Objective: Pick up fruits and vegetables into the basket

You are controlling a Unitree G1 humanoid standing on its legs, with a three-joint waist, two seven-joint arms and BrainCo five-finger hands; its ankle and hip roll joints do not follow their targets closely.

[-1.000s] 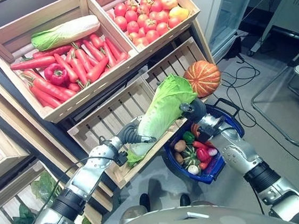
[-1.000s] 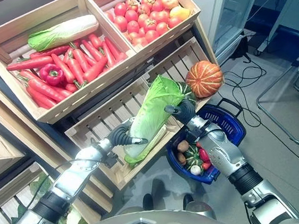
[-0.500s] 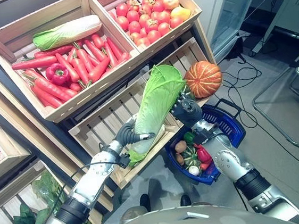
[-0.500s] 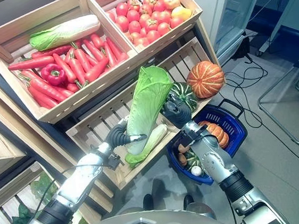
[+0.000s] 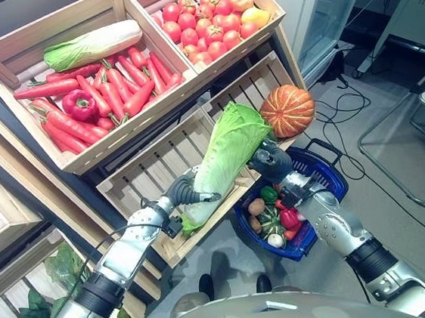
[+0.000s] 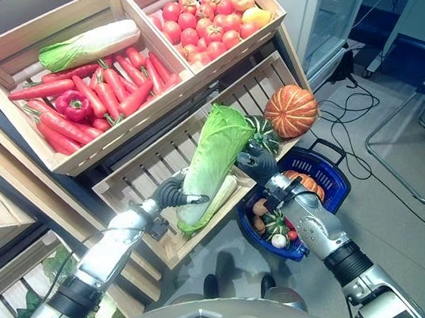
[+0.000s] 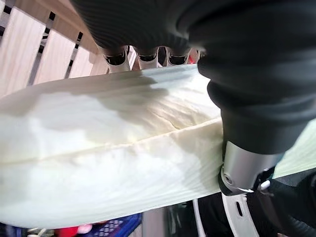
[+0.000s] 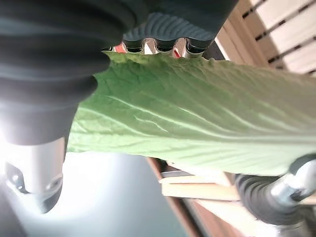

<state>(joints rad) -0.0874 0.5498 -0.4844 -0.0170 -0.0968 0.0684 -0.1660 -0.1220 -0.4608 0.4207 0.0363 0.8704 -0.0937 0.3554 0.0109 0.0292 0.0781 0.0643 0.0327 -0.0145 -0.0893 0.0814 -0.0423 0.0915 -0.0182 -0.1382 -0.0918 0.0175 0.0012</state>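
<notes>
A long napa cabbage (image 5: 224, 158) with a pale stalk end and green leafy top is held tilted in front of the lower wooden crate (image 5: 152, 165). My left hand (image 5: 188, 193) is shut round its pale lower end (image 7: 108, 163). My right hand (image 5: 272, 162) is open at the green leafy end (image 8: 197, 133), thumb on one side and fingers on the other. Below the right hand hangs a blue basket (image 5: 321, 169) holding peppers, a potato and other vegetables.
An orange pumpkin (image 5: 287, 110) and a dark green squash (image 6: 268, 134) sit in the lower crate. Upper crates hold carrots, a red pepper (image 5: 79, 104), another napa cabbage (image 5: 94, 44) and tomatoes (image 5: 209, 19). Chair legs (image 5: 402, 154) stand on the floor at right.
The cabbage, held by my left hand, tipped upward half a second ago and has since come back down and to the right, toward the basket.
</notes>
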